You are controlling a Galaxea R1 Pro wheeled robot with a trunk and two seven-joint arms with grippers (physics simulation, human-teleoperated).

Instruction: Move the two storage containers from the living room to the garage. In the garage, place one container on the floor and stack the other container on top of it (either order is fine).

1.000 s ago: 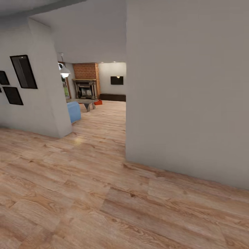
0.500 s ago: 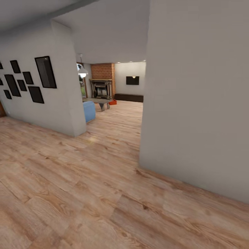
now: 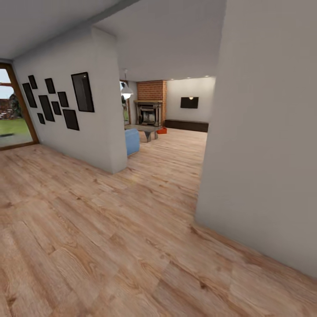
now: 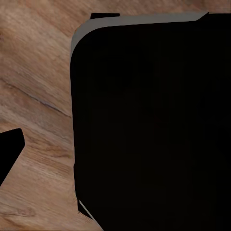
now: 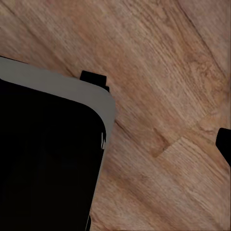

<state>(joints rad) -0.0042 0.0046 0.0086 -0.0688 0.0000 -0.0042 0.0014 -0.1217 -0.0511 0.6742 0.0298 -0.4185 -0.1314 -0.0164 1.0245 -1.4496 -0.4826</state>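
A: Though both wrist cameras looked down past dark robot bodywork at the wood plank floor [image 4: 38, 96], could you say how the fingers stood?

B: I could not. In the left wrist view a black tip [image 4: 9, 149] showed at one edge, and in the right wrist view another black tip [image 5: 224, 144] showed at the opposite edge; each could have been a finger, but neither view let me judge whether the jaws were parted or closed. Nothing was seen held.

A: And the containers?

B: Far ahead. In the head view 1 small orange-red shape [image 3: 162, 130] sat on the planks beside the low grey table [image 3: 145, 130], in front of the brick fireplace [image 3: 150, 102]. I took it for a storage container; whether it was 1 bin or 2 together, and which way its long axis ran, was too small to tell.

A: Which arm was nearer?

B: Neither, meaningfully. It lay well apart from both, straight on through the opening between the wall with black frames [image 3: 66, 105] and the plain wall [image 3: 273, 132], just past the blue sofa [image 3: 131, 141]. My judgement: driving forward came first, reaching afterwards.
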